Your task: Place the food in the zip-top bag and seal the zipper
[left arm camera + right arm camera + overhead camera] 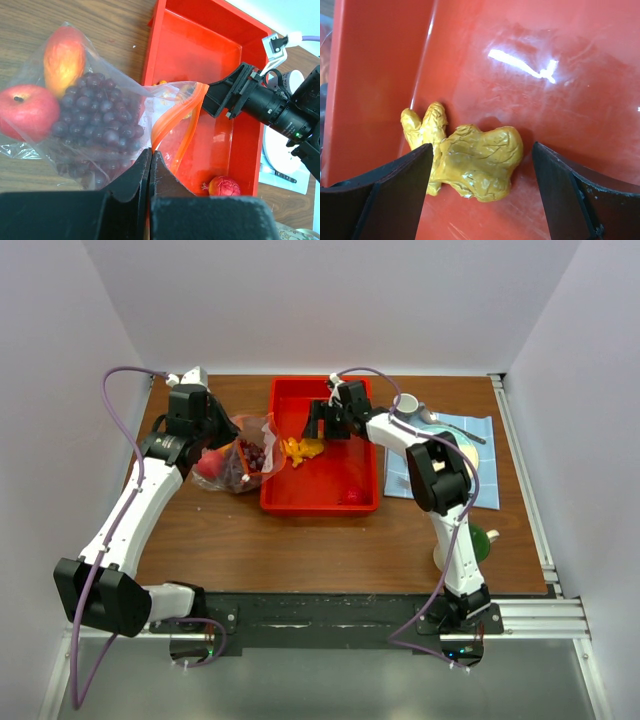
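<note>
The zip-top bag [100, 120] lies on the wood left of the tray and holds purple grapes [95, 112], a red apple [25, 112] and a yellow-red fruit [62, 55]. Its orange zipper [175, 120] gapes open toward the tray. My left gripper [150, 155] is shut on the bag's mouth edge, also seen from above as the left gripper [222, 445] at the bag [245, 462]. My right gripper [482, 150] hangs open low in the tray, with the lumpy yellow cluster [475, 160] between its fingers but not gripped. From above, the right gripper [318, 430] stands over the cluster [300, 450].
The red tray [330, 502] sits mid-table with a round red fruit [352, 495] in its near right corner. To the right lie a blue cloth [480, 430], a white cup [407, 403], a spoon [455, 428] and a green object [485, 538].
</note>
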{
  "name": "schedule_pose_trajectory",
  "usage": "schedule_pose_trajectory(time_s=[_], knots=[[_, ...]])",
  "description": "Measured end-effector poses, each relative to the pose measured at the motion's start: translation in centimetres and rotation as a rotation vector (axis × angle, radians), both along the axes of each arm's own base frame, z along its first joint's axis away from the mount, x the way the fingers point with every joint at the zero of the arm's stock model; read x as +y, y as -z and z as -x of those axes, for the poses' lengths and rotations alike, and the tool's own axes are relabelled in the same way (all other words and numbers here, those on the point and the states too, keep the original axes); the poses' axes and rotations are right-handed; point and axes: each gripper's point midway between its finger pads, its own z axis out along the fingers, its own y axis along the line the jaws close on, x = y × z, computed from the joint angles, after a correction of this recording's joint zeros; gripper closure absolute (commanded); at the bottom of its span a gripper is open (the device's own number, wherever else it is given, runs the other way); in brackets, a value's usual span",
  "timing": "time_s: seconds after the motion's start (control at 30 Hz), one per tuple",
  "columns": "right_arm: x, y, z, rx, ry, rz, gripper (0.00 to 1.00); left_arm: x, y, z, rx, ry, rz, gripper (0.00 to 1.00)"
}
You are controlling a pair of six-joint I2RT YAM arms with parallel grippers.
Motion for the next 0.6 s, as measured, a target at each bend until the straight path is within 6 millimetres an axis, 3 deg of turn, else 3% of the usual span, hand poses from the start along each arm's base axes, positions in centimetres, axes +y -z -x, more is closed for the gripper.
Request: schedule_pose_trajectory(time_s=[0.43, 0.6], knots=[[1.9, 0.0, 1.7, 0.016, -0.072, -0.063, 0.18, 0.0, 0.0, 0.0, 0.001, -0.004, 0.006, 1.00], [2.4, 0.0, 3.2, 0.054, -0.093, -0.106, 0.27, 0.0, 0.0, 0.0, 0.001, -0.004, 0.006, 1.00]])
